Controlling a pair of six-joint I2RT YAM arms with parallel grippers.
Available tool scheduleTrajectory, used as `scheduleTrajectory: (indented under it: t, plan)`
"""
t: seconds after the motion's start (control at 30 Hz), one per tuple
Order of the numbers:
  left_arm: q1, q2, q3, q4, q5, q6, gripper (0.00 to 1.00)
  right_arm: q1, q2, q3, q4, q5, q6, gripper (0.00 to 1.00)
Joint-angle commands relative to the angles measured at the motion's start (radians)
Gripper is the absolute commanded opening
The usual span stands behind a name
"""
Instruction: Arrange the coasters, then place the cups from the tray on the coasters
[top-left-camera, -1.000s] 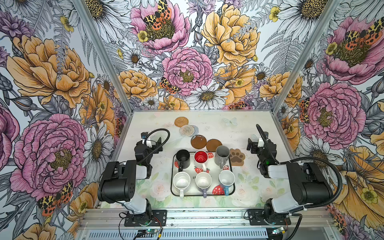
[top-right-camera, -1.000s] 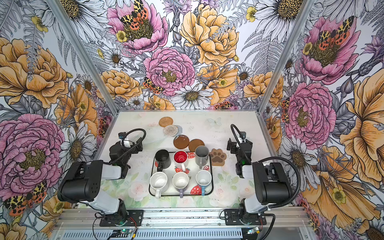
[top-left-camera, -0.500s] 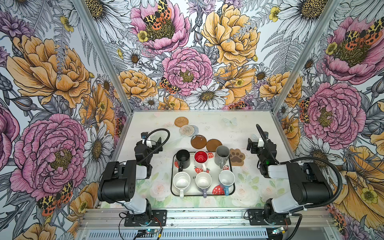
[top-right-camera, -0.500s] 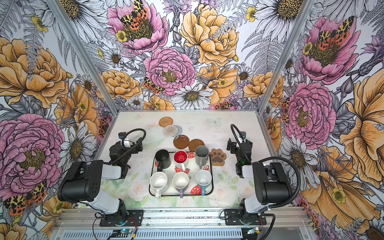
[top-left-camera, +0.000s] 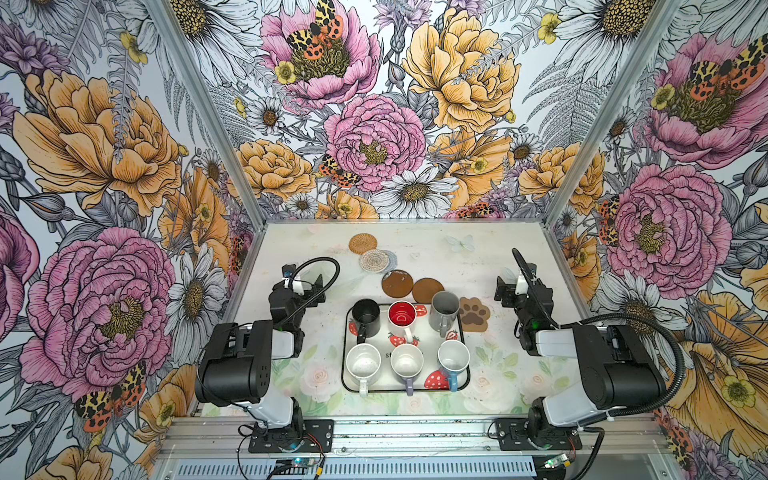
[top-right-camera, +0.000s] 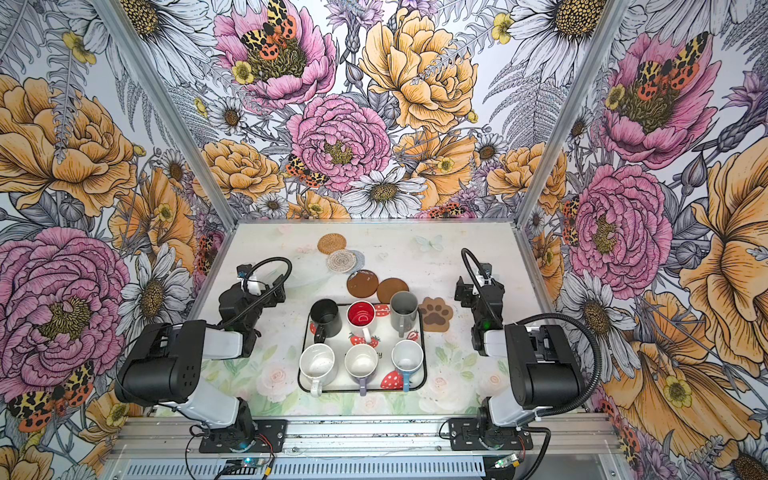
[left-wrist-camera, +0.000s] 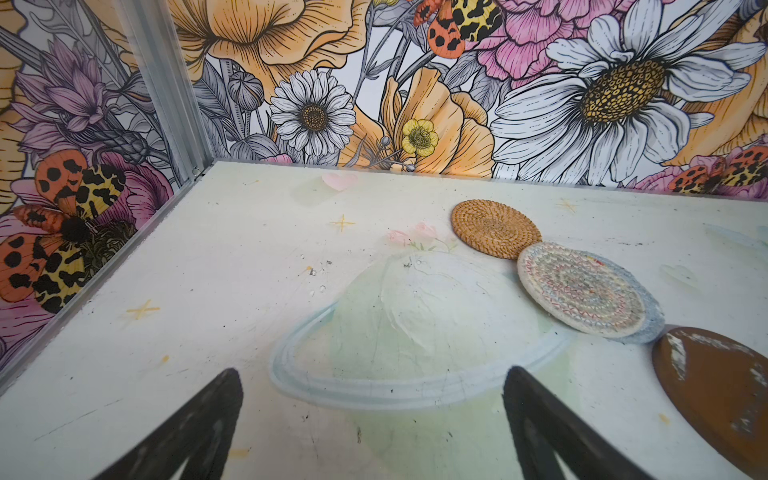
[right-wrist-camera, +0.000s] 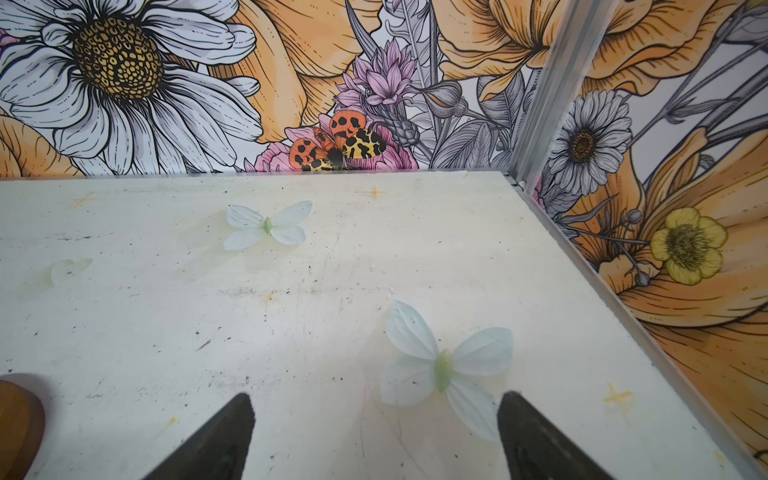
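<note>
The tray (top-left-camera: 343, 361) holds the cups in two rows: black (top-left-camera: 365, 318), red-inside white (top-left-camera: 402, 319) and grey (top-left-camera: 444, 309) behind, white (top-left-camera: 363, 363), lilac (top-left-camera: 407, 363) and light blue (top-left-camera: 453, 358) in front. The coasters lie beyond it: rattan (top-left-camera: 363, 243), cream woven (top-left-camera: 374, 261) overlapping grey-blue (top-left-camera: 392, 258), two brown rounds (top-left-camera: 397, 284) (top-left-camera: 428, 290), and the paw (top-left-camera: 473, 313) beside the grey cup. My left gripper (top-left-camera: 318, 286) (left-wrist-camera: 372, 374) hangs open over bare table left of the tray. My right gripper (top-left-camera: 500, 289) (right-wrist-camera: 375, 398) hangs open to the right of the paw.
Floral walls with metal corner posts (top-left-camera: 565, 178) close in the table (top-left-camera: 436, 249) on three sides. In the left wrist view the rattan coaster (left-wrist-camera: 494, 228), cream coaster (left-wrist-camera: 579, 286) and a brown round (left-wrist-camera: 719, 395) lie ahead. A brown coaster edge (right-wrist-camera: 16, 424) shows in the right wrist view.
</note>
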Motion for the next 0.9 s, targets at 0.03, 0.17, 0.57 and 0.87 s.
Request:
scheduleTrajectory:
  t: [0.03, 0.17, 0.57, 0.87]
  plan:
    - [-0.005, -0.015, 0.006, 0.016, 0.007, 0.0, 0.99, -0.003, 0.009, 0.022, 0.007, -0.006, -0.007, 0.94]
    - [-0.006, -0.015, 0.006, 0.016, 0.006, 0.0, 0.99, -0.003, 0.009, 0.022, 0.007, -0.007, -0.007, 0.93]
    - [-0.015, -0.18, 0.142, -0.373, -0.07, -0.018, 0.95, -0.012, -0.102, 0.201, -0.384, 0.124, 0.055, 0.82]
    - [-0.089, -0.345, 0.335, -0.781, -0.041, -0.143, 0.92, 0.012, -0.199, 0.527, -1.005, 0.052, 0.179, 0.72]
